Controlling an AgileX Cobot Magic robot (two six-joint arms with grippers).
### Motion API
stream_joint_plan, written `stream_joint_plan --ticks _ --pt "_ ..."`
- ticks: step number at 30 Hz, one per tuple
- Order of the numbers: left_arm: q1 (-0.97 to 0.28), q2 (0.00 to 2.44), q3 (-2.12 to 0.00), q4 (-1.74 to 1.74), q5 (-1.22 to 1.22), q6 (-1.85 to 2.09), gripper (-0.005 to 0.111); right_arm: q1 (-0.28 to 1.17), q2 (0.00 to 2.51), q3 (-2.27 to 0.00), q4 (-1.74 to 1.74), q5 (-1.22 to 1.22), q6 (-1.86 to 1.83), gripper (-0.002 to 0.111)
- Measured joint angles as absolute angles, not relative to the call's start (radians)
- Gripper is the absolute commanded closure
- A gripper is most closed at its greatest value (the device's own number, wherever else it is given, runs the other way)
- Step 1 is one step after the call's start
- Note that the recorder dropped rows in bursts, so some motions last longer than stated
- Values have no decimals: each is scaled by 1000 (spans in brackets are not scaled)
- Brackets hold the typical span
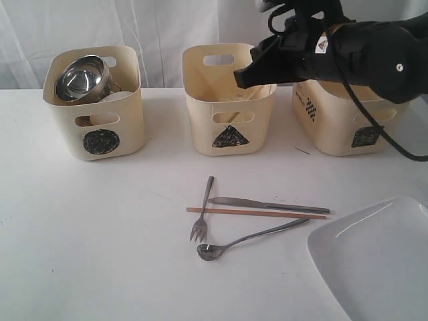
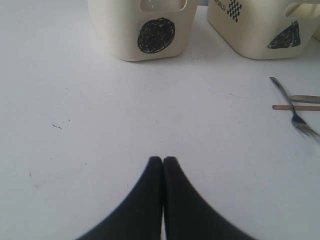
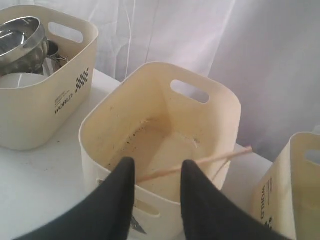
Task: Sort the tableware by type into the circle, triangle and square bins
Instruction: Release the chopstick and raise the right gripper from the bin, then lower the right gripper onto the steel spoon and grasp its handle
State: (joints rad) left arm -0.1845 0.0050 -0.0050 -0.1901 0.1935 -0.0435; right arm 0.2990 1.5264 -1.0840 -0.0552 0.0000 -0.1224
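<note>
Hovering over the triangle bin (image 3: 150, 67), the right hand (image 3: 157, 167) is held spread, nothing pinched; one chopstick (image 3: 200, 164) is seen lying inside; steel bowl (image 1: 80, 77) already binned in the circle bin (image 1: 93, 127); fork (image 1: 200, 214), knife (image 1: 267, 204), spoon (image 1: 247, 239), second chopstick (image 1: 254, 212) and plate (image 1: 381, 261) left on the surface (image 1: 100, 234); left hand (image 2: 163, 160) pressed together.

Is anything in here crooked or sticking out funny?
Yes. One chopstick in the triangle bin lies slanted, and its tip pokes out over the rim instead of resting inside. In the circle bin, the steel bowl sits tilted rather than flat.
</note>
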Motion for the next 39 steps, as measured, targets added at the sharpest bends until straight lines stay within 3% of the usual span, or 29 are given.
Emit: stream_joint_plan --ticks 9,17,23,31,39 --pt "-184 5 -5 -190 194 -44 107 335 1498 -1084 -57 159 -187 77" --pt "-184 5 -5 -190 194 -44 107 390 1537 -1084 -57 435 -580 76" --pt "-184 5 -5 -190 194 -44 107 411 1642 -1088 -68 527 -826 58" --pt "-184 5 -5 -190 194 -44 107 452 1754 -1139 -80 783 -840 61" --pt "-184 5 -5 -190 194 -44 107 483 1815 -1177 -24 875 -919 61"
